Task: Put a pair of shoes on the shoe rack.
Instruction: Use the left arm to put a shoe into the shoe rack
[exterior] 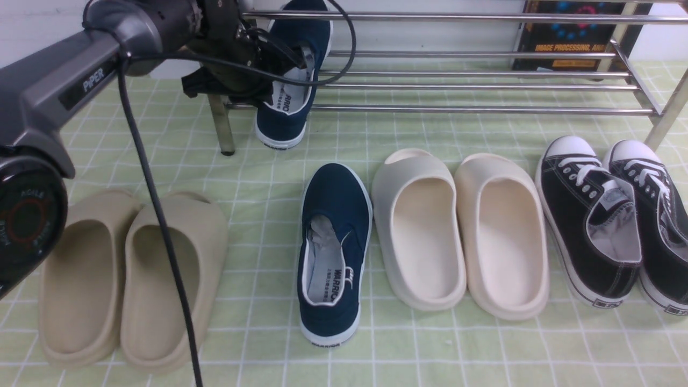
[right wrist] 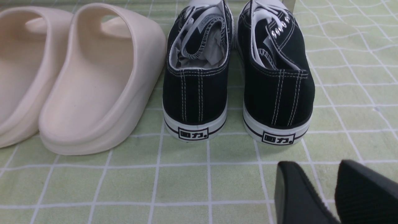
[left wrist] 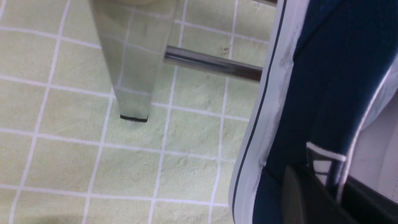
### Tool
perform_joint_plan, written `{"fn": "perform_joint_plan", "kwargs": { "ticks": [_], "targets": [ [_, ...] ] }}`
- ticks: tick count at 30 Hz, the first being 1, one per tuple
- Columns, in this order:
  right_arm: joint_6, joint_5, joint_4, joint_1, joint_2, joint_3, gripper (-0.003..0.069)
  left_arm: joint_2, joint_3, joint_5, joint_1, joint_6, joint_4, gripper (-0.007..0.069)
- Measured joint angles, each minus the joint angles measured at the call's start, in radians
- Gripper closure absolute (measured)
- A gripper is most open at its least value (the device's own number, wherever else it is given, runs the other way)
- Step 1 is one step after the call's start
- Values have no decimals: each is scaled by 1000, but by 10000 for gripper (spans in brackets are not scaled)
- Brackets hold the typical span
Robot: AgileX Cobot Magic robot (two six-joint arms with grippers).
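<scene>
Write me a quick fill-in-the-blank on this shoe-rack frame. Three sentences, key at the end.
1. The left gripper is shut on one navy WARRIOR slip-on at the ____ end of the shoe rack.
2. The other slip-on, flanked by beige slides and cream slides, is coloured ____.
3. The right gripper holds ____.

Missing words: left; navy; nothing.

Left arm (exterior: 54, 80) outstretched, left end effector (exterior: 293, 62) clamped; right end effector (right wrist: 329, 180) slightly parted
</scene>
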Motion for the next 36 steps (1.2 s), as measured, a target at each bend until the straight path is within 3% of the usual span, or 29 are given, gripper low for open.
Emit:
{"fn": "perform_joint_plan", "kwargs": {
  "ticks": [9,20,24,29,33,36],
  "targets": [
    [0,0,0,0,0,0,420,19,0,-61,0,-6,2,587],
    [0,0,0,0,0,0,420,-8,-3,-127,0,-8,18,383],
    [0,0,0,0,0,0,420,-51,-12,-92,0,-7,47,342],
    [0,0,0,0,0,0,420,-114,-13,17,0,9,78,377],
    [0,0,0,0,0,0,420,-144,-2,144,0,86,33,493],
    [0,0,0,0,0,0,420,-146,62,153,-6,157,-32,593]
  ]
}}
